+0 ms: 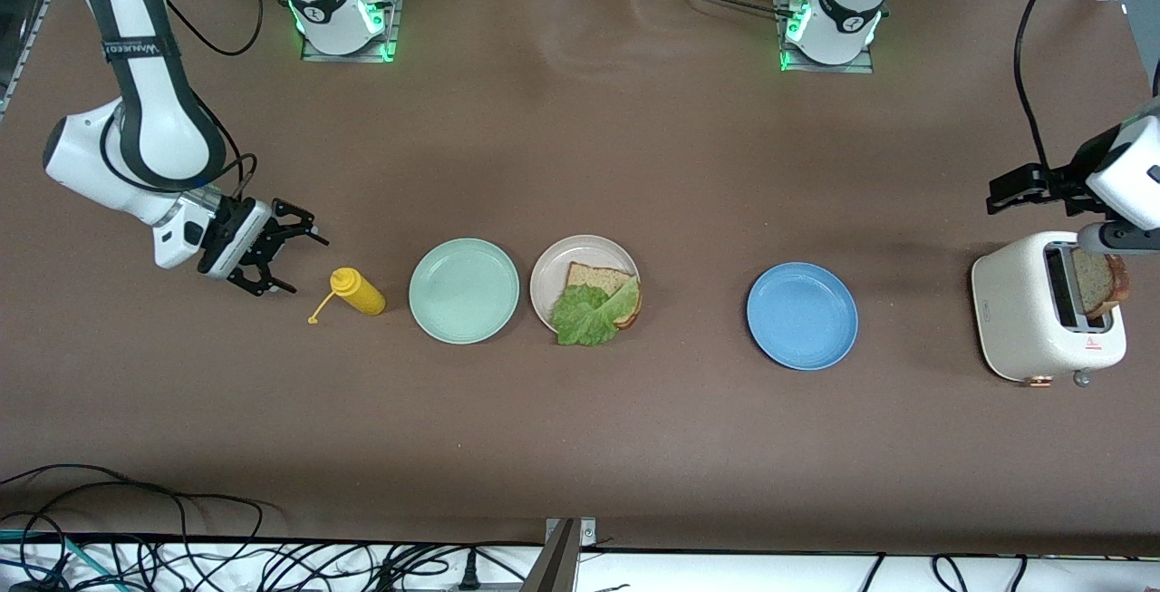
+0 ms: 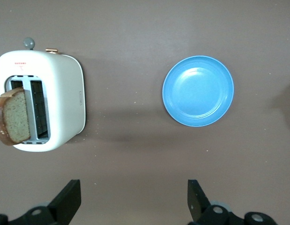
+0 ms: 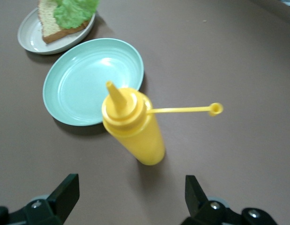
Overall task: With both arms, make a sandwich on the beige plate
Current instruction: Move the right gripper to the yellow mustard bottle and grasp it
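The beige plate lies mid-table. On it is one brown toast slice, with a green lettuce leaf on top that overhangs the rim. A second toast slice sticks up out of the white toaster at the left arm's end. My left gripper hangs open and holds nothing, over the table beside the toaster. My right gripper is open, low beside the yellow bottle.
A yellow squeeze bottle with its cap dangling stands between the right gripper and a mint-green plate, which lies beside the beige plate. A blue plate lies between the beige plate and the toaster.
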### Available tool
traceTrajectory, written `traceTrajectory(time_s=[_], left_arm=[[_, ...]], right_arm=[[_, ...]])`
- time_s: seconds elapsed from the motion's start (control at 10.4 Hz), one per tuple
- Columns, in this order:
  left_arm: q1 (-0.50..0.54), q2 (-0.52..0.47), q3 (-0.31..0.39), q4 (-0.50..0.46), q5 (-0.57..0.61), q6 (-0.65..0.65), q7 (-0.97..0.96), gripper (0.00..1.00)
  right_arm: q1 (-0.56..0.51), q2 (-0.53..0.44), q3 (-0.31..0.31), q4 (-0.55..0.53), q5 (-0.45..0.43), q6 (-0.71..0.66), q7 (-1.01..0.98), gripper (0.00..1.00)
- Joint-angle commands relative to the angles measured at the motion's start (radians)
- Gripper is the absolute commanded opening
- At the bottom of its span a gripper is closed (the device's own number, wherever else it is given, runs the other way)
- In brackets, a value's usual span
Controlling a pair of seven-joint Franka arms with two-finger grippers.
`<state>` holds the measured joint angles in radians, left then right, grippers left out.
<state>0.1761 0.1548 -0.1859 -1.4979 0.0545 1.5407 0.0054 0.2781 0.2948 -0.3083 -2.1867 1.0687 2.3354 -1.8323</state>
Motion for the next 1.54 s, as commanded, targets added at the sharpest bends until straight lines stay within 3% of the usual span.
traceTrajectory(time_s=[0.0,0.58,1.35,1.44], left_arm=[[0.002,-0.015,-0.004,0.004,-0.007,-0.013,-0.019,1.00],[0.000,-0.020,-0.001,0.002,-0.004,-0.022,-0.018,1.00],[-0.001,-0.017,-0.001,-0.004,0.002,-0.013,-0.016,1.00],[-0.001,-0.018,-0.001,-0.004,-0.001,-0.013,-0.018,1.00]], right_arm=[[-0.016,0.066,0.006,0.019,0.109,-0.028,-0.119,1.00],[-0.014,0.158,0.054,0.070,0.217,-0.028,-0.159,1.00],[-0.023,0.224,0.104,0.143,0.224,-0.028,-0.209,0.99],[-0.023,0.225,0.104,0.143,0.224,-0.028,-0.215,0.72]])
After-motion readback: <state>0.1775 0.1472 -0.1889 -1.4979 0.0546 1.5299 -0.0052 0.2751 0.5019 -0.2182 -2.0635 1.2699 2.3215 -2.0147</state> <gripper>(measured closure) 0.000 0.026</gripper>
